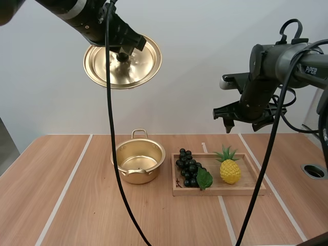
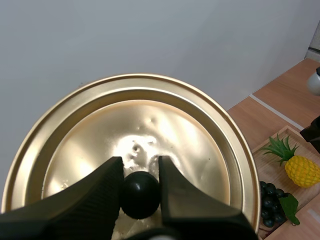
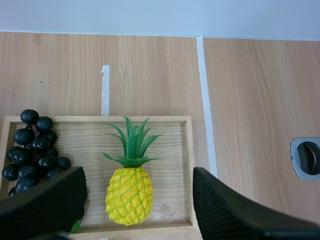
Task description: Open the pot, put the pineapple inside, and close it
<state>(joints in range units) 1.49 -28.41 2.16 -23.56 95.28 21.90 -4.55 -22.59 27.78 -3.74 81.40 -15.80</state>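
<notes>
A gold pot (image 1: 138,162) stands open on the table, nothing inside it. Its gold lid (image 1: 123,62) hangs high above and left of the pot, tilted, my left gripper (image 1: 122,55) shut on the lid's black knob (image 2: 140,194). A yellow pineapple (image 1: 229,167) with a green crown lies at the right end of a wooden tray (image 1: 251,188). My right gripper (image 1: 247,124) hovers well above the tray, open, and in the right wrist view the pineapple (image 3: 129,192) lies straight below, between the wide-apart fingers (image 3: 235,210).
Dark grapes (image 1: 188,167) with a green leaf fill the tray's left half, right beside the pineapple. A round metal hole (image 1: 313,170) sits in the table at the far right. White tape lines cross the wooden tabletop.
</notes>
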